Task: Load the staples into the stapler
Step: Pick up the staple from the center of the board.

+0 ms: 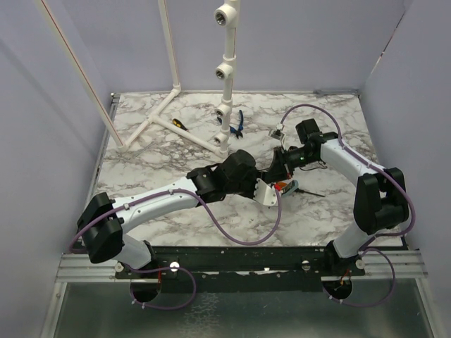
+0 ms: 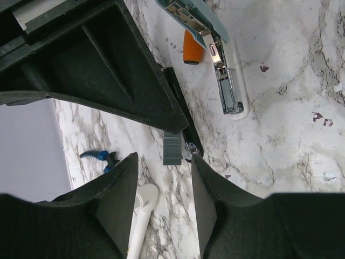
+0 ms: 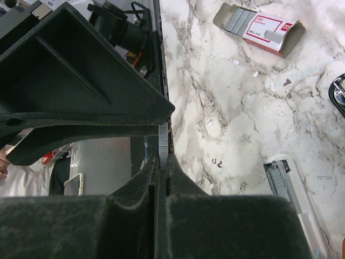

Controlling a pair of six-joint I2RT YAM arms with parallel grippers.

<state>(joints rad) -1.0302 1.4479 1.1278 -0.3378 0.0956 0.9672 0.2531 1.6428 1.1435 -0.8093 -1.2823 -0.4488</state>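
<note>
My right gripper (image 3: 163, 159) is shut on a short silvery strip of staples (image 3: 163, 141), pinched upright at its fingertips. In the left wrist view that strip (image 2: 172, 150) hangs beside the metal end of the slim black tool (image 2: 182, 116), which lies on the marble partly under the right gripper's finger. My left gripper (image 2: 164, 162) is open, its tips either side of the strip's lower end without touching it. The white and red staple box (image 3: 261, 28) lies open, with grey strips showing. In the top view both grippers (image 1: 268, 179) meet mid-table.
A pale teal and white stapler (image 2: 225, 81) with a metal channel lies opened beside an orange handle (image 2: 191, 48). Blue pliers (image 1: 236, 125), a yellow screwdriver (image 1: 180, 123) and a white pipe frame (image 1: 184, 132) lie further back. Purple walls enclose the table.
</note>
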